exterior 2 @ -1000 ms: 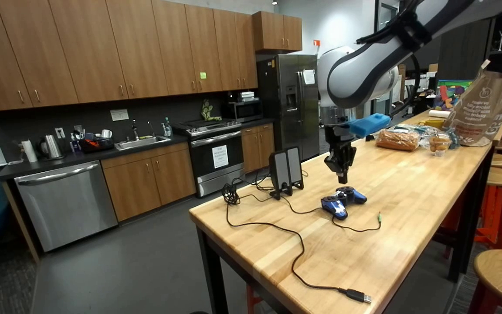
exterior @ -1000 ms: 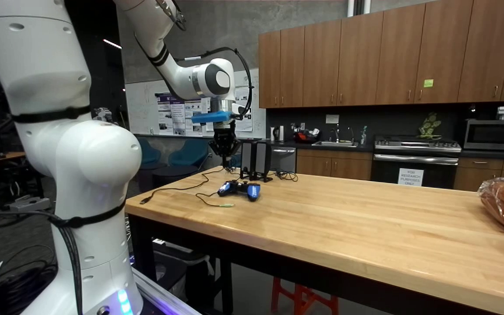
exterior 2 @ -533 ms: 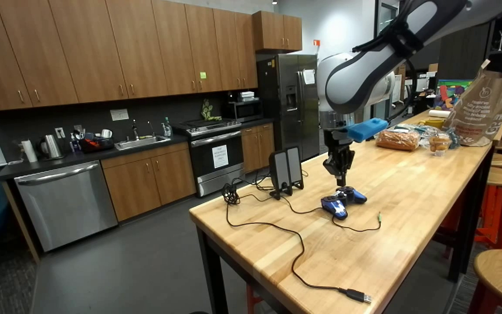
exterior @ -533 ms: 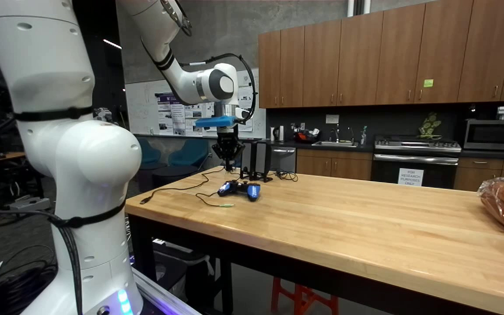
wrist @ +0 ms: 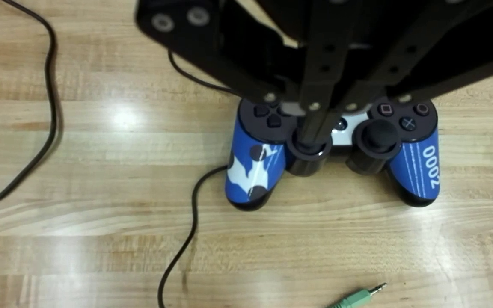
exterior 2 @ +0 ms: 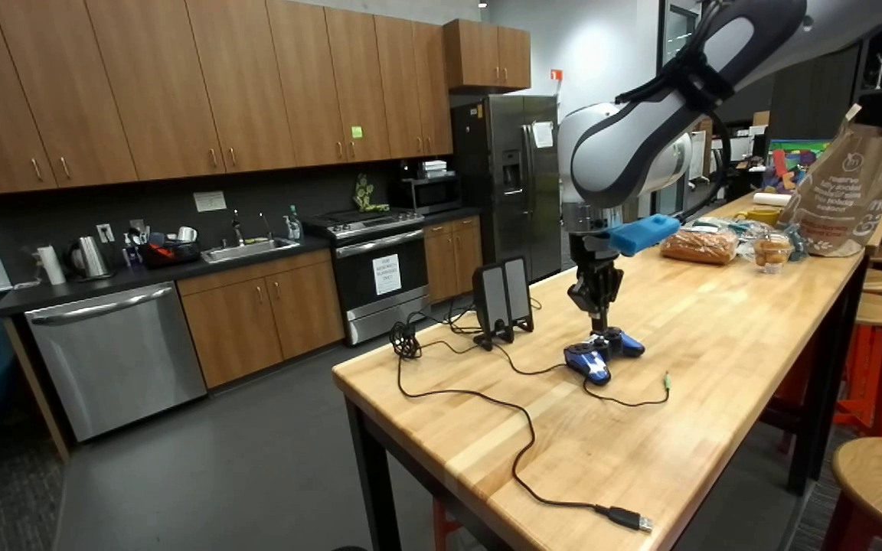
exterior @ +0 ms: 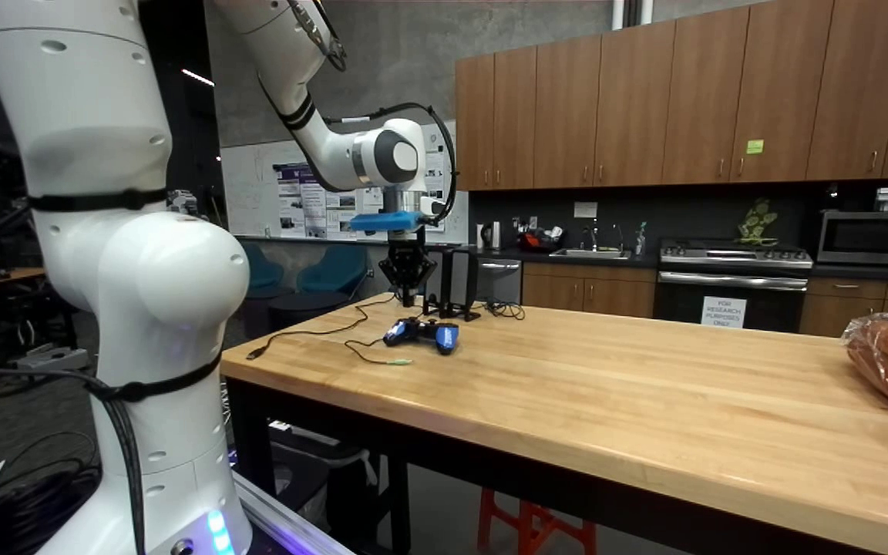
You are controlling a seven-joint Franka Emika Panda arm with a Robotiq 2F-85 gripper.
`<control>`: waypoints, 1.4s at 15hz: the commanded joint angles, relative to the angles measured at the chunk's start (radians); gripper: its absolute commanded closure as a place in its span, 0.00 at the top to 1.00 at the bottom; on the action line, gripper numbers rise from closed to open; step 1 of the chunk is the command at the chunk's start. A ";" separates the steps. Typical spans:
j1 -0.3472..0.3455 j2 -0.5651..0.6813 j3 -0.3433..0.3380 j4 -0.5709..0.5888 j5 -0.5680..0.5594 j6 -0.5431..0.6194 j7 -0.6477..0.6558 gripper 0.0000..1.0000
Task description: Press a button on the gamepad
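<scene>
Blue gamepad (wrist: 343, 136) beneath the claw (exterior 2: 599, 324)

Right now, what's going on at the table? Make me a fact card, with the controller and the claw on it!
Gamepad: black, blue and white, lying buttons-up on the wooden table
Claw: shut, pointing down, tips over a thumbstick in the wrist view
Touching: can't tell
Desktop speakers: two, upright, side by side
Unplugged: a USB plug and a green audio plug
Farther along: bagged bread and a brown paper bag
</scene>
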 commanded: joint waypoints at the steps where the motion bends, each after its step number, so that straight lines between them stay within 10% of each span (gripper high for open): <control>1: -0.004 0.018 -0.008 0.010 -0.015 0.013 -0.019 0.00; 21: -0.004 0.061 -0.016 0.011 -0.010 0.033 -0.036 0.00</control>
